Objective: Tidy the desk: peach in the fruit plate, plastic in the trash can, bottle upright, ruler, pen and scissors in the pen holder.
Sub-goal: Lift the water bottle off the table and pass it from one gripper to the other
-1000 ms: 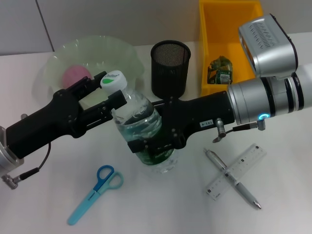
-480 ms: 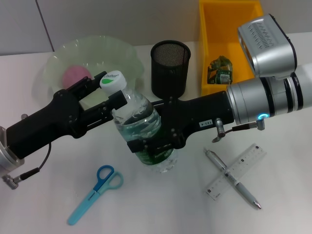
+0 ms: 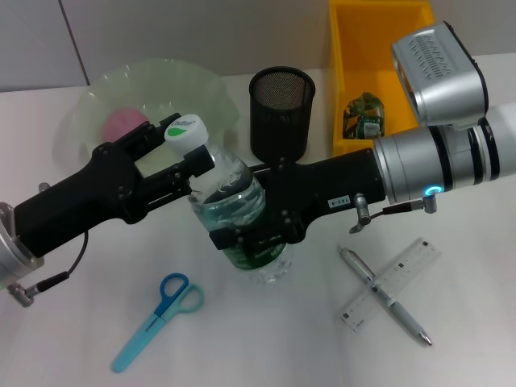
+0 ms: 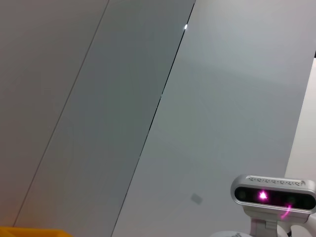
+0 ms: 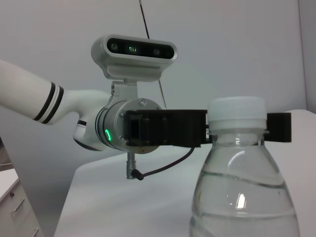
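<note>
A white counter (image 3: 451,355) meets a grey wall. From the head, the bottle (image 3: 234,214) stands near centre, as high and as upright as a second ago: the left end effector (image 3: 179,151) is clamped at its neck, the right end effector (image 3: 251,240) clenched round its body, so standing it looks nearly done. Scissors (image 3: 157,316) lie near left, ruler (image 3: 393,282) and pen (image 3: 385,295) crossed near right, outside the pen holder (image 3: 280,111). The left wrist shows mostly wall. The right wrist shows the white cap (image 5: 236,114) between black fingers (image 5: 279,126).
</note>
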